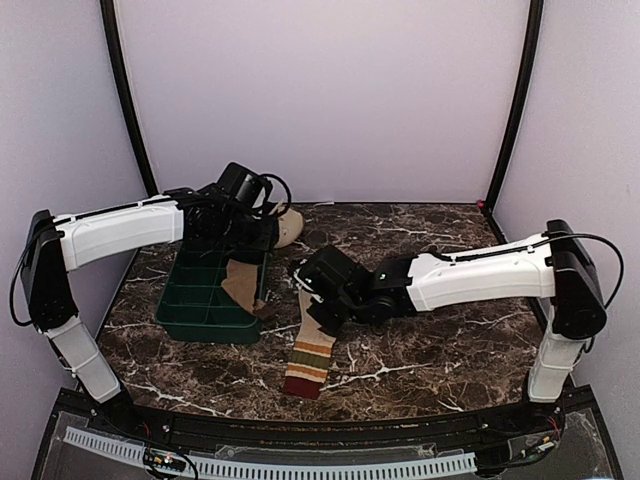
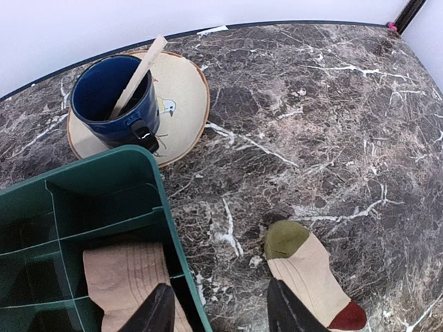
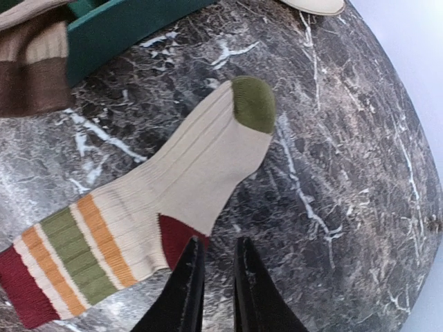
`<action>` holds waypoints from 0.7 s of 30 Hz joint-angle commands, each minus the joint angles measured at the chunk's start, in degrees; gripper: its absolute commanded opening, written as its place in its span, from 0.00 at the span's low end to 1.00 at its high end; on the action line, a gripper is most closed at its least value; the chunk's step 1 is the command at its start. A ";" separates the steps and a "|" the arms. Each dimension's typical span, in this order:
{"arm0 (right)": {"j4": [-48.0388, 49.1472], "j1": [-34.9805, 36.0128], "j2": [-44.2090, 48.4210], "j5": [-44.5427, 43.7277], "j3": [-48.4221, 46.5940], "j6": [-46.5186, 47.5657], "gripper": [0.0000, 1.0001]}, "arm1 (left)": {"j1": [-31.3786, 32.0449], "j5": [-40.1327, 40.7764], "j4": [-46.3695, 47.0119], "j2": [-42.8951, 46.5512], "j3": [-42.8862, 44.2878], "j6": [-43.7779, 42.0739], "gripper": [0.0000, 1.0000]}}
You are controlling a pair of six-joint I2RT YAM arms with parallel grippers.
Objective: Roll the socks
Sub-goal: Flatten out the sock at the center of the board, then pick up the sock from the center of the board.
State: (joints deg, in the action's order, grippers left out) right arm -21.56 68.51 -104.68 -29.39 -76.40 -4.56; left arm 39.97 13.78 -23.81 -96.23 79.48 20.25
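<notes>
Sock position decides the coming move. The flat tan ribbed cloth sock with an olive toe, dark red heel and orange-and-green striped cuff (image 3: 201, 166) lies spread on the dark veined marble surface (image 1: 430, 350), just beside the dark green plastic divided bin (image 1: 195, 300). Its long axis runs, slightly slanted, from the olive toe at the far end to the dark red cuff edge at the near end.

The right arm (image 1: 480, 270) is clearly the nearer one. Its jaws hang over the sock's middle, and in the right wrist view the red heel patch sits just ahead of the tips with the toe further on. Those jaws stand only a narrow slit apart with nothing seen between them. One tip looks to be at the heel's edge, but it is not touching the sock.

The left arm (image 1: 120, 232) hovers over the bin, jaws part open and empty. Beneath them the second tan sock with brown bands (image 2: 128, 277) lies partly in a compartment and drapes over the bin's wall.

Rolling likely starts from one end, so the right jaws would need to shift along the axis toward toe or cuff.
</notes>
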 commanded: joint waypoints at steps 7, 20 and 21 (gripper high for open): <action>2.66 -0.88 6.57 13.48 4.40 2.83 0.52 | -1.98 1.09 1.33 3.01 -0.94 1.58 0.48; 3.71 10.85 7.10 19.45 12.13 0.95 0.68 | -2.86 -1.60 1.52 7.49 -4.27 2.11 0.48; 3.65 11.39 6.38 19.45 12.07 1.02 0.68 | -2.87 -1.77 1.57 7.86 -4.64 2.21 0.48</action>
State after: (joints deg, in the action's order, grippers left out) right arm -19.31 77.97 -96.07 -12.12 -64.49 -2.90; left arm 37.41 12.95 -22.50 -92.47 76.66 21.69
